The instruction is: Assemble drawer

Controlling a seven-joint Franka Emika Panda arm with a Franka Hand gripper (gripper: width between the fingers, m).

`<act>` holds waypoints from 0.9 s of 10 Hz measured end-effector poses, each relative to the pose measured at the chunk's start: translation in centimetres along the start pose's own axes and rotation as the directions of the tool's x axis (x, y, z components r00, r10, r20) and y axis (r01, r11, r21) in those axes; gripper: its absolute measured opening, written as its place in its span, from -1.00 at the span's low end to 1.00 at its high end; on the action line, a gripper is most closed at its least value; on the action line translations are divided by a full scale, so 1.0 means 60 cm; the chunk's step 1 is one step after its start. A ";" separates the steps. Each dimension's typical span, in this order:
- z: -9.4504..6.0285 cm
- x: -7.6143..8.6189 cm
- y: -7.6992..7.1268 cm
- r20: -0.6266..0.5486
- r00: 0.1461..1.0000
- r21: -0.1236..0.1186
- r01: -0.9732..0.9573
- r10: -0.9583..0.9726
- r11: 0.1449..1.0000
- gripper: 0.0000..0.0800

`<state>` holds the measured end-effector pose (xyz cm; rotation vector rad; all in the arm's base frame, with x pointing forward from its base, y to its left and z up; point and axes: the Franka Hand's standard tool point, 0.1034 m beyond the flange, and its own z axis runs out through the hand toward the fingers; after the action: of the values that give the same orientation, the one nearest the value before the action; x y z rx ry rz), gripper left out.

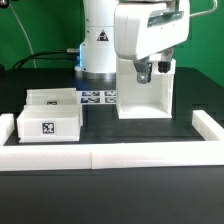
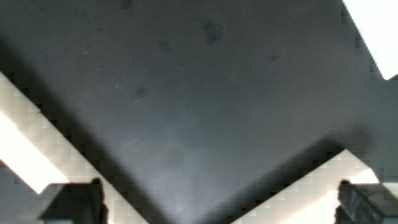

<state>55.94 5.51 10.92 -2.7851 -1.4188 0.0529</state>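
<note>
The white open-fronted box housing (image 1: pixel 146 98) stands upright on the black table, right of centre in the exterior view. Two shallow white trays lie at the exterior view's left: one in front with a square tag on its face (image 1: pixel 47 125), one behind it (image 1: pixel 50 99). My gripper (image 1: pixel 146 72) hangs at the housing's upper edge. In the wrist view my gripper (image 2: pixel 221 205) is open and empty, with one dark fingertip (image 2: pixel 71 205) far from the other. Between them lies dark table. White surfaces (image 2: pixel 39 140) flank it; I cannot tell which part they are.
The marker board (image 1: pixel 98 97) lies flat between the trays and the housing. Long low white rails edge the table at the front (image 1: pixel 110 155), the exterior view's left (image 1: pixel 7 126) and right (image 1: pixel 210 126). The robot base (image 1: pixel 100 40) stands behind.
</note>
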 end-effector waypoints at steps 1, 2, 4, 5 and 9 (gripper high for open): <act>0.000 0.000 0.000 0.000 1.000 0.000 0.000 0.000 1.000 0.62; 0.000 0.000 0.000 0.000 1.000 0.000 0.000 0.000 1.000 0.62; 0.000 0.000 0.000 0.000 1.000 0.000 0.000 0.000 1.000 0.62; 0.000 0.000 0.000 0.000 1.000 0.000 0.000 0.000 1.000 0.62; -0.017 -0.053 -0.063 -0.037 0.960 -0.032 -0.278 0.277 0.960 0.62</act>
<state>51.04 5.18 12.10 -2.9784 -1.0226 -0.0158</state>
